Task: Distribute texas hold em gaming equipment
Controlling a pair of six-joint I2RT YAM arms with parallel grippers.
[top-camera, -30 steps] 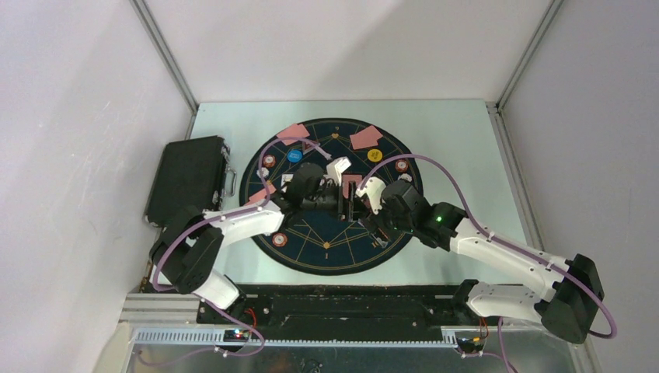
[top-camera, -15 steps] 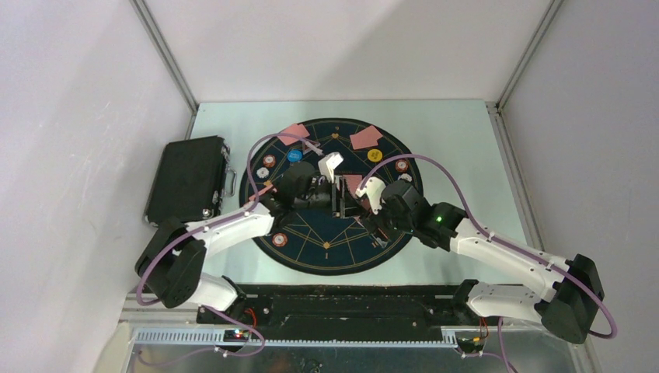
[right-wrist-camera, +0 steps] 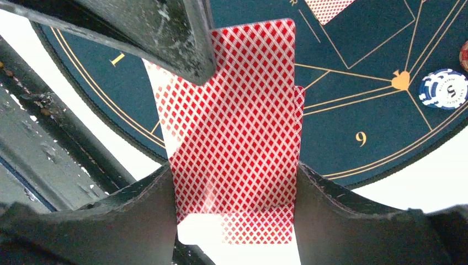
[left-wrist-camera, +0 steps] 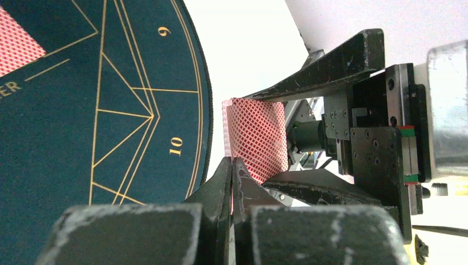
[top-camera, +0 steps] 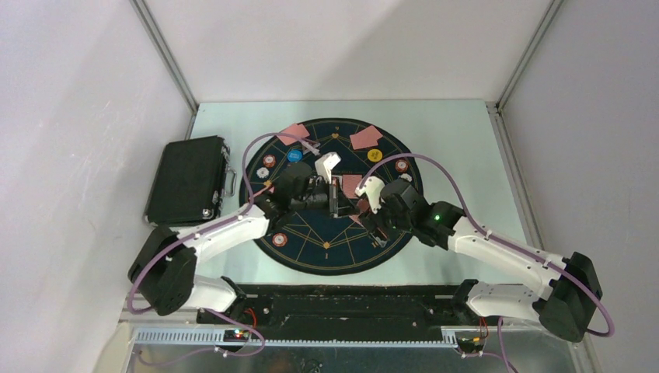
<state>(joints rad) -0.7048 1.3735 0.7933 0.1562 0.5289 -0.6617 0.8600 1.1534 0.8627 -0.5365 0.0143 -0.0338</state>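
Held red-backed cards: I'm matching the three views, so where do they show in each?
Top external: held cards above the mat's middle, partly hidden.
Left wrist: centre, held by the right gripper, left gripper pinching the edge.
Right wrist: centre, filling the gap between its fingers.
Shared landmark: the dark gold-lined mat.

A pink-backed playing card (left-wrist-camera: 14, 47) on the dark round gold-lined mat (left-wrist-camera: 66, 110) is cut off at the left wrist view's corner; a red round chip (right-wrist-camera: 465, 56), at the right wrist view's edge.
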